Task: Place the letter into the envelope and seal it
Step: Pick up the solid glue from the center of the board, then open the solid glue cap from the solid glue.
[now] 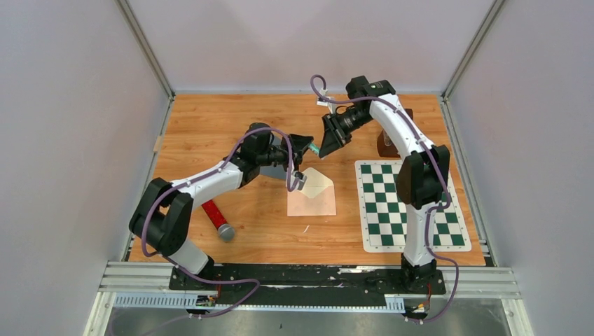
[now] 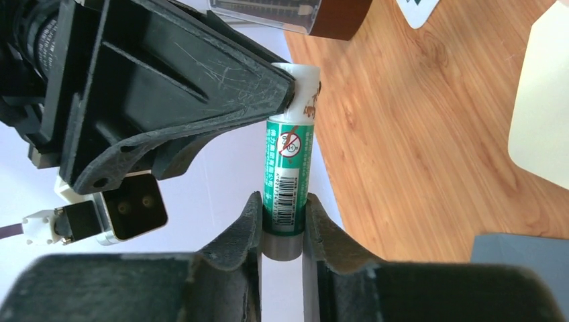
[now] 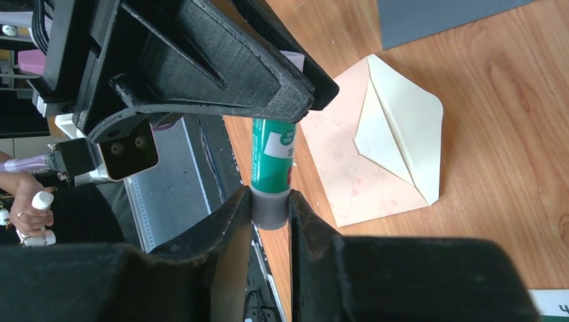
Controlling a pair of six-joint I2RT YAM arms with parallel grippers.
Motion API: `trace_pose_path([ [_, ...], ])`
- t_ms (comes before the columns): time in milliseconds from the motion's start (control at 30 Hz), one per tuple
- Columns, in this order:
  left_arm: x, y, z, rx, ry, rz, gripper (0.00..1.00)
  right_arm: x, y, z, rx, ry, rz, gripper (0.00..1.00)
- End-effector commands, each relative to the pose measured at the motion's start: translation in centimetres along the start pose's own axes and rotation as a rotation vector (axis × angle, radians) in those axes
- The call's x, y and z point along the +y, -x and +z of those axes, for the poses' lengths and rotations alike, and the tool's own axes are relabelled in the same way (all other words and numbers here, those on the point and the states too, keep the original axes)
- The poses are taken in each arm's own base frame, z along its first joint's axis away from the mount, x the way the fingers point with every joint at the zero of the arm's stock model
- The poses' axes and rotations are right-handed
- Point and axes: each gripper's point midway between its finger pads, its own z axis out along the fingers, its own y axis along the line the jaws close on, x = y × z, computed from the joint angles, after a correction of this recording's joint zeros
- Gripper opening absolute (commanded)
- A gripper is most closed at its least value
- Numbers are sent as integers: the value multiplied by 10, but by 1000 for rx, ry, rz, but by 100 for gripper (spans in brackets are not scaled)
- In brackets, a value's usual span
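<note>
My left pincer (image 2: pixel 282 221) was clamped on one end of the glue stick (image 2: pixel 288 168) | my right pincer (image 3: pixel 270 201) gripped the other end | envelope (image 1: pixel 312 196) lay flap-open at the middle of the desk (image 1: pixel 210 119), beside the checkered mat (image 1: pixel 382 210) | risk: shallow end-grips could slip under a pull, dropping the stick.

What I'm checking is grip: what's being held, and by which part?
Glue stick: left fingers on its base, right fingers on its cap.

Checkered mat (image 1: pixel 382 217), red cylinder (image 1: pixel 216 217)

Pale grey walls (image 1: pixel 70 105) around wooden table (image 1: pixel 266 227)
</note>
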Motion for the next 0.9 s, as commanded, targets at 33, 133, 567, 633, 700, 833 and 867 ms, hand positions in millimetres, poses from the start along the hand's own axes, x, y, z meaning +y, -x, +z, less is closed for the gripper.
trace_pose_path([
  [33,30,-5,4,22,62,-22,9,8,10,-6,-29,-6,-66,34],
  [133,29,-17,1,88,84,-184,0,6,32,-28,-103,-68,-133,48],
  [567,21,-15,-45,164,27,-1292,0,17,123,-115,-636,-390,-108,62],
  [633,24,-4,-46,115,-2,-1378,0,16,125,-100,-575,-342,-65,61],
  [700,25,5,-45,77,-27,-1411,0,14,119,-85,-515,-283,-17,61],
  [833,25,8,-43,60,-41,-1456,0,18,112,-62,-446,-195,-20,57],
  [867,24,7,-42,65,-41,-1471,0,18,110,-56,-428,-180,-13,55],
])
